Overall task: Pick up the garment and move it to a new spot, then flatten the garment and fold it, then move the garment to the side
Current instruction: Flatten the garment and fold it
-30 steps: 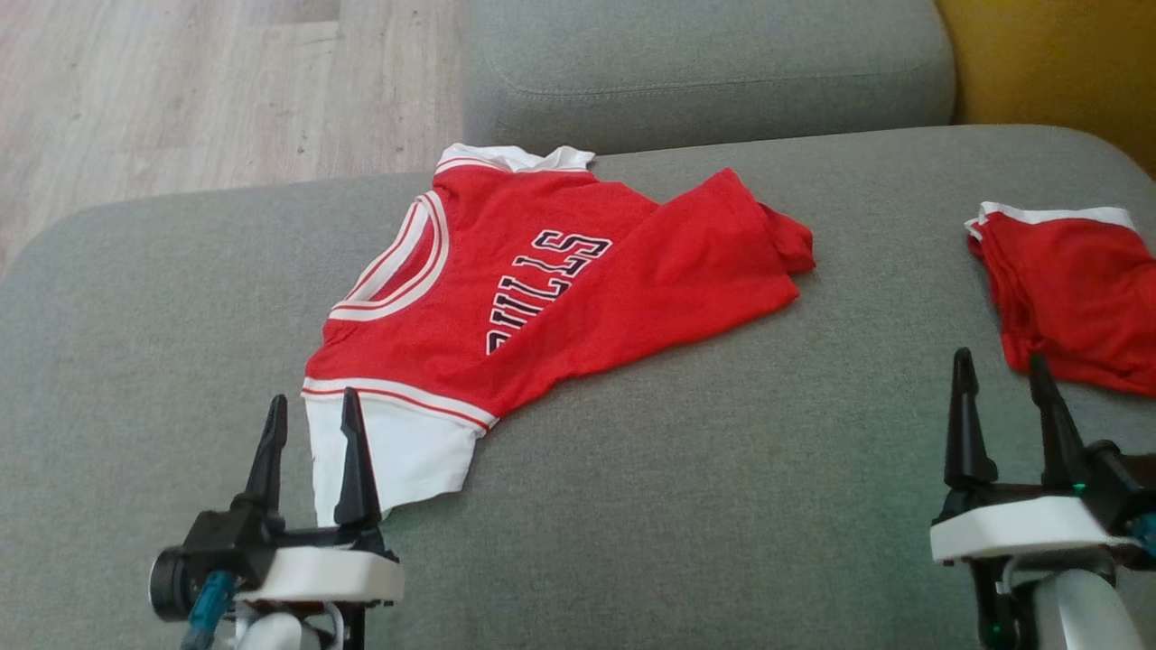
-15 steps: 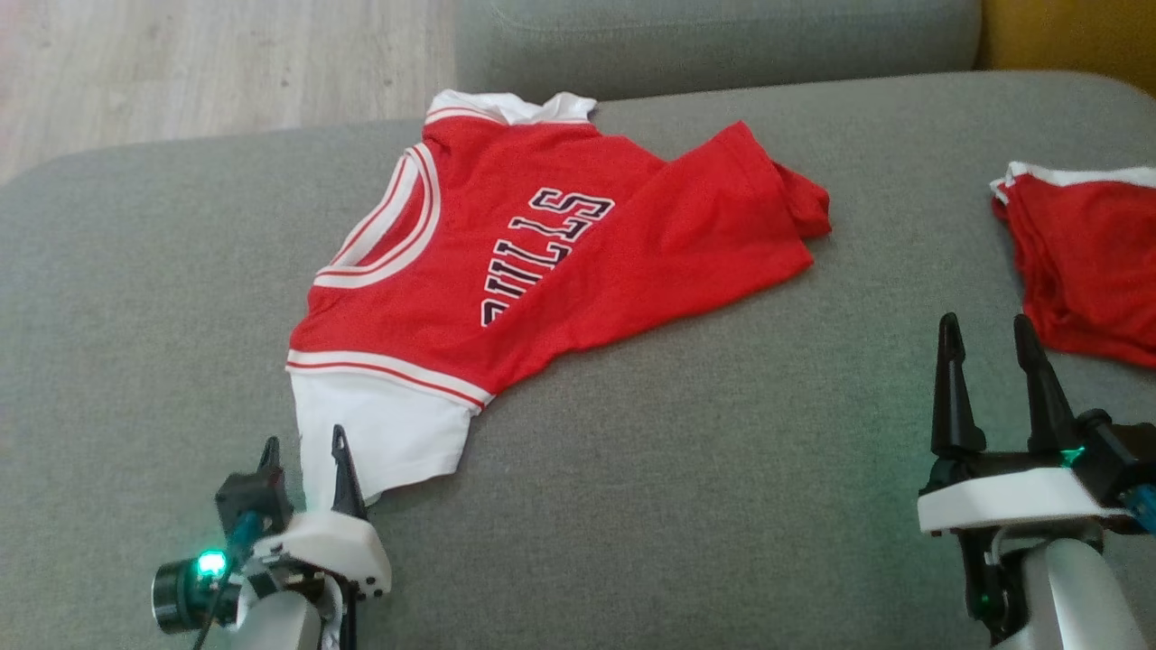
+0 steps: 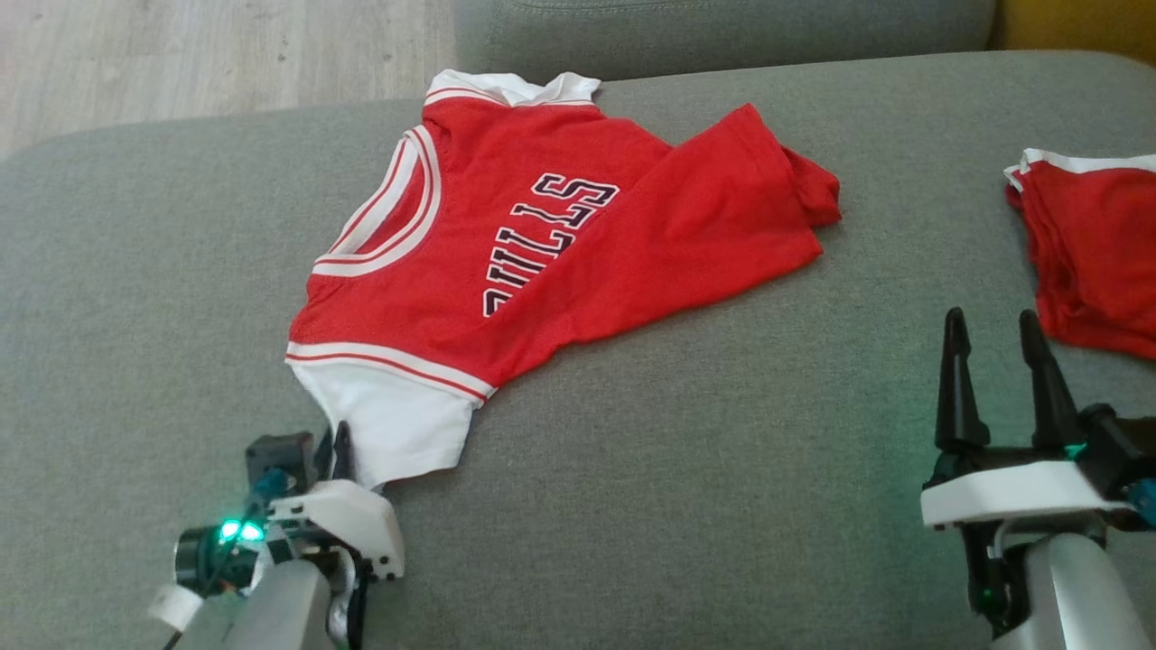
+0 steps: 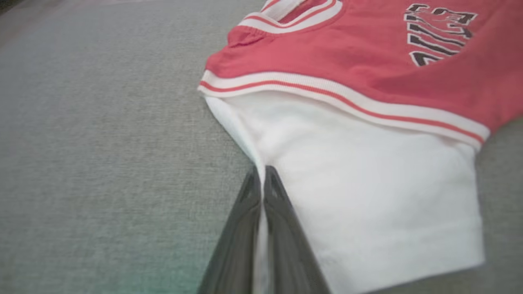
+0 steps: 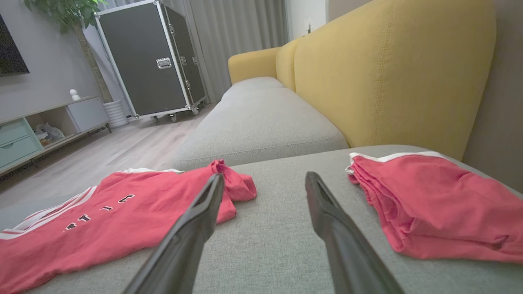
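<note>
The red jersey lies flat on the grey sofa cushion, in its left half, with one white sleeve pointing toward the near edge and the other at the far edge; the neckline faces the left edge, and black-and-white letters run sideways across the chest; the jersey's lower part is folded over at a slant and ends in a bunched corner toward the middle of the far edge.

The left gripper sits low at the near left, at the near left corner of that white sleeve; its jaws are pressed almost together, and in the left wrist view a thin strip of white cloth runs between them, so they are pinching the sleeve's left edge; the rest of the sleeve spreads out flat to the right of the jaws, resting on the cushion.

The right gripper hangs over the near right part of the cushion with its jaws spread wide and nothing between them; it is well apart from the jersey, whose bunched corner lies ahead and to the left of the jaws; another red garment with a white band lies folded at the right edge, just ahead and to the right of the jaws.
</note>
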Controlling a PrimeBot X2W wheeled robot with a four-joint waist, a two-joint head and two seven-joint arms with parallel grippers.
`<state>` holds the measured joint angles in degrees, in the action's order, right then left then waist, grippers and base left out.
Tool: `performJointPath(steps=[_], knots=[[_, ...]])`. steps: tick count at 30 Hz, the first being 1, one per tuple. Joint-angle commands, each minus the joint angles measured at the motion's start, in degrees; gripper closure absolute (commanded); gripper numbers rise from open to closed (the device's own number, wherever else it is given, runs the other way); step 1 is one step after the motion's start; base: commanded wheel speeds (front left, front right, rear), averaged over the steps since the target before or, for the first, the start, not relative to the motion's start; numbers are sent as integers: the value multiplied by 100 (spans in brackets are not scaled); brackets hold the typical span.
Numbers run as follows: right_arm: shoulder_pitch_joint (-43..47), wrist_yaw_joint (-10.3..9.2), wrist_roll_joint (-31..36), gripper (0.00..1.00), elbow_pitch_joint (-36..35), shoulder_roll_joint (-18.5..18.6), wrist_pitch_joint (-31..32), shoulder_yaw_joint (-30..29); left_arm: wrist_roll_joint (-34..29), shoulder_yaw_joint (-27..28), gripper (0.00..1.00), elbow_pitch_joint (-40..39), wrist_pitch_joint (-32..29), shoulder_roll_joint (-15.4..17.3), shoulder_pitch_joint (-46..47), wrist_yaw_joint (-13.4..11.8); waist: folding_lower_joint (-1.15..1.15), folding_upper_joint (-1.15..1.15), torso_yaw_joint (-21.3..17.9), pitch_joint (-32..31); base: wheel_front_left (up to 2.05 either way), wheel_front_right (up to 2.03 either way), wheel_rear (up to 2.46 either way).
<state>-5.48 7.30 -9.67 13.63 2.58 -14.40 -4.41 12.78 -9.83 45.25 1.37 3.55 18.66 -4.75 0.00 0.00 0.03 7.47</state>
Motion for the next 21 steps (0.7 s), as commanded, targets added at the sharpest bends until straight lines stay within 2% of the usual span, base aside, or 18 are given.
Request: performJointPath(steps=[1, 9, 13, 14, 21], knots=[[-249, 19, 6, 0, -95, 30, -60, 140, 68, 86, 100, 1, -1, 58, 29, 13, 0, 0, 50, -34, 0, 0, 0], [-866, 19, 203, 0, 991, 30, 365, 140, 180, 47, 100, -553, 689, 1, 136, -3, 0, 0, 406, -129, 0, 0, 0], [-1477, 19, -311, 0, 1812, 30, 890, 38, 188, -25, 100, -1028, 1044, -16, 203, 35, 0, 0, 638, -71, 0, 0, 0], [-1477, 19, -311, 0, 1812, 30, 890, 38, 188, -25, 100, -1028, 1044, -16, 203, 35, 0, 0, 638, -71, 0, 0, 0], [-2560, 19, -9, 0, 3333, 30, 1338, -534, 238, -283, 100, -1601, 1184, -44, 157, 92, 0, 0, 974, 92, 0, 0, 0]])
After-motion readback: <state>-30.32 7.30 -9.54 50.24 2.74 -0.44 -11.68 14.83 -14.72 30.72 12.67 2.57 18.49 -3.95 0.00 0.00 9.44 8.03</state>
